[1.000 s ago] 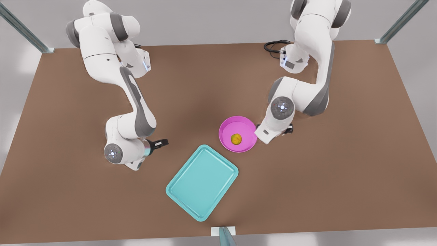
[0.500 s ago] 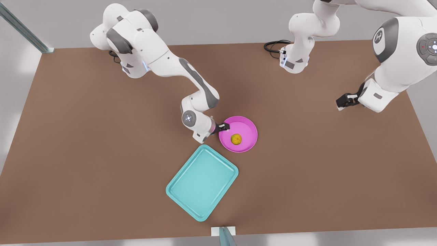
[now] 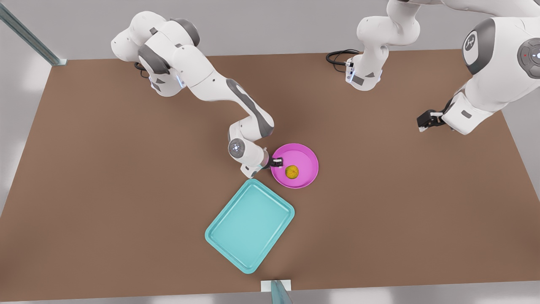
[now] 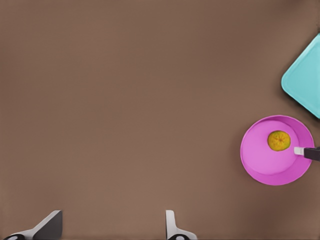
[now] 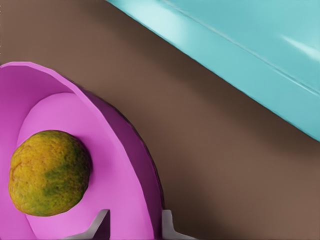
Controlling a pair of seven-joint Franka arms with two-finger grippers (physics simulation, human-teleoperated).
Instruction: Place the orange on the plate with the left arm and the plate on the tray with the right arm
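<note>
Centre of the front view: a pink plate on the brown table holds the orange, just above a teal tray. The right gripper straddles the plate's left rim, fingers narrowly parted around it. The rim looks stiff, thin and slick; the loose orange may roll. The left gripper waits at upper right, fingers wide apart and empty.

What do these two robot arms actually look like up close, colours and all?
Both arms are glossy white, rounded segments with grey joint panels and round caps carrying small lights. The right gripper and left gripper are dark blocks; the fingertips look pale grey. A black cable loops by one base.
</note>
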